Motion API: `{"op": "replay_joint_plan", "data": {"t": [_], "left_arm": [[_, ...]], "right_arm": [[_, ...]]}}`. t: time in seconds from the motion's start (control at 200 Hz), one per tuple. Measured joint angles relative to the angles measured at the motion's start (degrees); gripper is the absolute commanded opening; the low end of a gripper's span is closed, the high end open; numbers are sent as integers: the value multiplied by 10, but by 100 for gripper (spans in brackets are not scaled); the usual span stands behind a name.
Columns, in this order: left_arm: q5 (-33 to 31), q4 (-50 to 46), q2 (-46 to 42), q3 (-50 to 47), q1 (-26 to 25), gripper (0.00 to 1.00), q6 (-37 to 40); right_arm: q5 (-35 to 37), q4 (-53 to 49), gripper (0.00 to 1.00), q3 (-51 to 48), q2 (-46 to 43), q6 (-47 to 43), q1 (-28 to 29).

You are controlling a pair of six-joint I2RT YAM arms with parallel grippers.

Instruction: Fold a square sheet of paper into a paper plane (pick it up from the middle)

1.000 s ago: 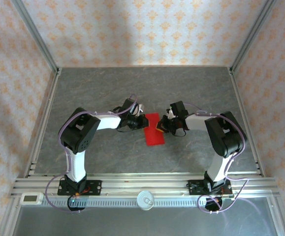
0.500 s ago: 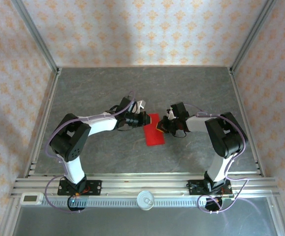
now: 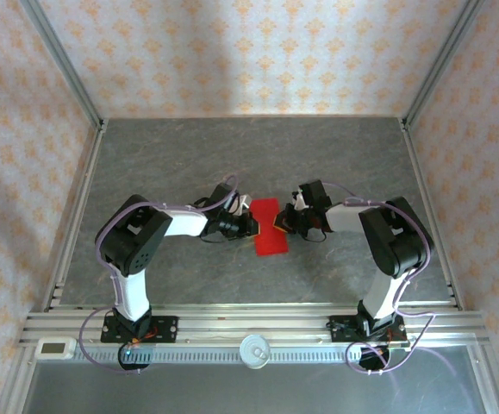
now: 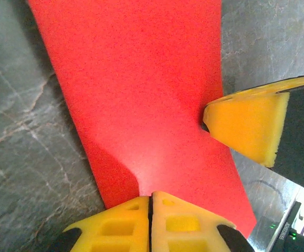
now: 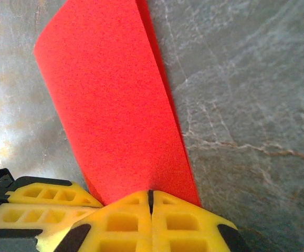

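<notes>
The thin, bright red sheet of paper (image 3: 268,227), folded narrow, lies on the grey marbled table (image 3: 189,155). The left gripper (image 3: 247,222) and right gripper (image 3: 280,222), jaws pressed together, meet its edges from 2 opposite sides, we judge to pin it for creasing. Whether either nips a layer, we cannot tell.

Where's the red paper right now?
In the top view, the red paper lies mid-way across the table, between the left tool and the right tool, whose shut tips meet its opposite long edges.
</notes>
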Motion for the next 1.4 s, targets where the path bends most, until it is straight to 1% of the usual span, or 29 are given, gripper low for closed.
{"op": "replay_joint_plan", "data": {"t": [0.205,0.415,0.746,0.986,1.196,1.401], "left_arm": [[-9,-32,-12,22,-3,10,10],[-6,-27,-22,33,-25,9,3],[-6,-3,-21,-25,-32,9,4],[-7,16,-27,-35,-31,10,5],[-9,2,-69,-35,-32,10,-1],[5,36,-80,-43,-41,10,-23]], "right_arm": [[1,6,0,-3,-1,2,0],[1,8,0,-4,-1,6,0],[2,8,0,-4,-1,6,0],[2,8,0,-4,-1,5,0],[2,8,0,-4,-1,6,0],[2,8,0,-4,-1,6,0]]}}
